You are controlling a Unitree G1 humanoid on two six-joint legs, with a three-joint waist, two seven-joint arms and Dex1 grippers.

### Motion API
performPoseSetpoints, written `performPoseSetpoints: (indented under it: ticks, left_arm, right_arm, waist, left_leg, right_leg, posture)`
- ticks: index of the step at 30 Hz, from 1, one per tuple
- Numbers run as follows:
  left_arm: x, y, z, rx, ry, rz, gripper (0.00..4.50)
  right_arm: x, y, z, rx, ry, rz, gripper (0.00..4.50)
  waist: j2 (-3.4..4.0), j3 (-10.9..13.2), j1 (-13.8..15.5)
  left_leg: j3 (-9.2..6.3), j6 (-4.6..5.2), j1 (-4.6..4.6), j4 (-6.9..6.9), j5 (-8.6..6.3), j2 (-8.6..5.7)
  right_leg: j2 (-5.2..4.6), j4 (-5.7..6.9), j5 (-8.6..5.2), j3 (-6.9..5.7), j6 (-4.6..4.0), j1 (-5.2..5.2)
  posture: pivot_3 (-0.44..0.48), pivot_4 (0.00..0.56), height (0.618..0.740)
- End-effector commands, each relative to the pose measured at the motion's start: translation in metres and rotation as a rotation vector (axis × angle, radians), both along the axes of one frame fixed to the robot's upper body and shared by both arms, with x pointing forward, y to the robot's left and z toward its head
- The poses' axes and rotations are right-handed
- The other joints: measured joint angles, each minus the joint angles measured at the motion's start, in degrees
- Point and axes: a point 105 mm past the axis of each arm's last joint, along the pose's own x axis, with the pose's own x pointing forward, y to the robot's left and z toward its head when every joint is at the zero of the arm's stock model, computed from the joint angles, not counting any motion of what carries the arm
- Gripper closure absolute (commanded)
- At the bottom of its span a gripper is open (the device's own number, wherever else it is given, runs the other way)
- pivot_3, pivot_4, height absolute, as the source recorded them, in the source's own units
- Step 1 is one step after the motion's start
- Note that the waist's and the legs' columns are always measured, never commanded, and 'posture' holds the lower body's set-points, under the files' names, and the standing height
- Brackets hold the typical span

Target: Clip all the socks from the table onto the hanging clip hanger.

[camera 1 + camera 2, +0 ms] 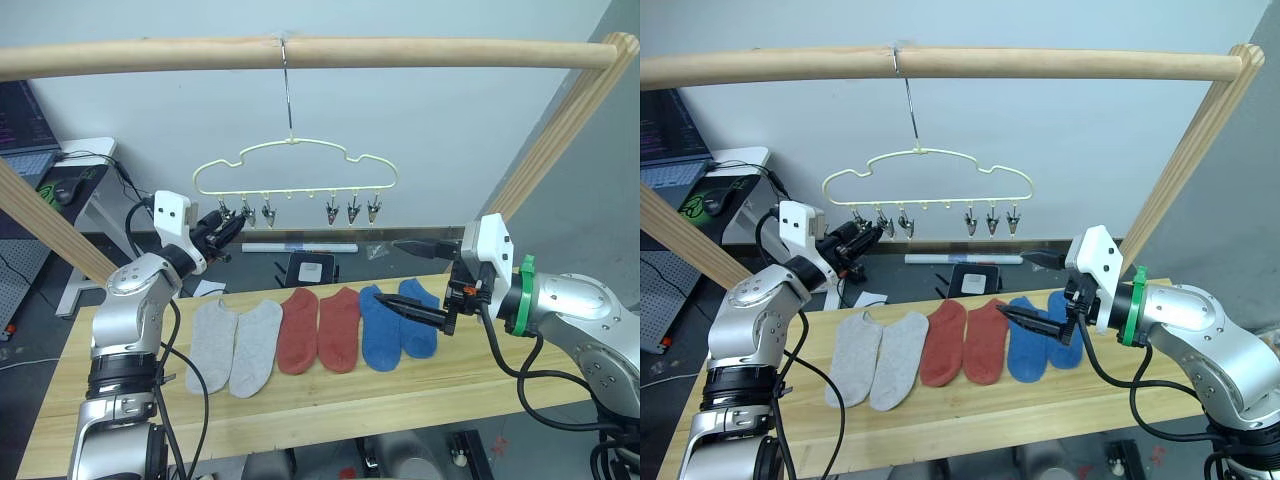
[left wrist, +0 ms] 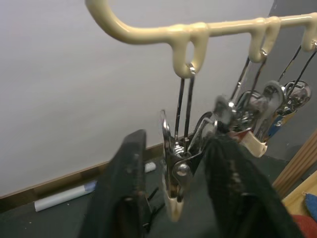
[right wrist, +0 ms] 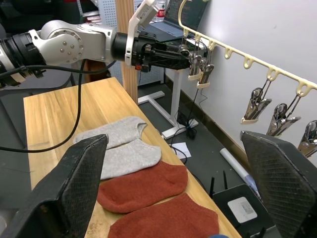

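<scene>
Six socks lie in a row on the wooden table (image 1: 330, 405): two light grey (image 1: 234, 346), two red (image 1: 320, 330) and two blue (image 1: 398, 324). Above them the pale yellow clip hanger (image 1: 295, 165) hangs by its hook from the rail, with silver clips along its lower wire. My left gripper (image 1: 232, 226) is raised to the leftmost clip (image 2: 173, 168); its fingers stand open on either side of that clip. My right gripper (image 1: 412, 280) hovers well above the table, open wide with nothing between its fingers.
A thick wooden rail (image 1: 300, 52) spans the top on slanted posts (image 1: 560, 130) at both sides. Behind the table, a white tube (image 1: 300, 247) and a dark device (image 1: 315, 268) lie on the floor. A white desk (image 1: 85, 155) stands at the far left.
</scene>
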Motion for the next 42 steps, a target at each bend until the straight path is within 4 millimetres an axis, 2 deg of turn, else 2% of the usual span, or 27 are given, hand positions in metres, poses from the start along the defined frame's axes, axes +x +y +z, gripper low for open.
performPoseSetpoints:
  ticks: [1,11,22,26,28,31,42]
  left_arm:
    - [-0.002,0.000,0.026,-0.003,-0.082,-0.015,2.40]
    - [-0.005,0.001,0.037,-0.021,-0.105,-0.014,2.40]
    - [-0.002,0.000,0.039,-0.008,-0.118,0.002,2.40]
    - [-0.003,0.000,0.037,0.003,-0.118,0.001,3.18]
    - [-0.003,0.000,0.037,0.005,-0.119,0.002,3.71]
    - [-0.003,0.000,0.037,0.011,-0.122,0.003,4.10]
    - [-0.006,0.000,0.041,-0.019,-0.100,-0.048,4.26]
  right_arm:
    - [-0.006,0.004,0.007,0.015,-0.046,0.021,0.00]
    - [-0.006,0.004,0.005,0.016,-0.044,0.023,0.00]
    - [-0.005,0.004,0.004,0.015,-0.041,0.021,0.00]
    - [-0.006,0.004,0.004,0.015,-0.040,0.021,0.00]
    - [-0.006,0.004,0.004,0.015,-0.040,0.021,0.00]
    - [-0.007,0.005,0.004,0.016,-0.040,0.023,0.00]
    - [-0.006,0.007,0.004,0.025,-0.042,0.009,0.00]
  waist:
    - [0.00,0.0,0.0]
    - [0.00,0.0,0.0]
    - [0.00,0.0,0.0]
    - [0.00,0.0,0.0]
    - [0.00,0.0,0.0]
    - [0.00,0.0,0.0]
    - [0.01,0.0,0.0]
  left_leg:
    - [0.00,0.00,0.00,0.00,0.00,0.00]
    - [0.00,0.00,0.00,0.00,0.00,0.00]
    - [-0.01,0.00,0.00,0.00,0.00,0.00]
    - [-0.01,0.00,0.00,0.00,0.00,0.00]
    - [-0.01,0.00,0.00,0.00,0.00,0.00]
    - [-0.01,0.00,0.00,0.00,0.00,0.00]
    - [-0.01,0.00,0.01,0.00,0.00,0.00]
  right_leg:
    - [0.00,0.00,0.00,0.00,0.00,0.00]
    - [0.00,0.01,0.00,0.01,0.00,0.00]
    - [0.00,0.01,0.00,0.01,0.00,0.00]
    - [0.00,0.01,0.00,0.00,0.00,0.00]
    - [0.00,0.01,0.00,0.00,0.00,0.00]
    - [0.00,0.02,0.00,0.01,0.00,0.00]
    - [0.00,0.02,0.00,0.00,0.00,0.00]
  posture:
    - [-0.214,0.173,0.740]
    - [-0.208,0.173,0.740]
    - [-0.207,0.174,0.740]
    - [-0.208,0.176,0.740]
    - [-0.206,0.177,0.740]
    - [-0.205,0.177,0.740]
    - [-0.206,0.189,0.740]
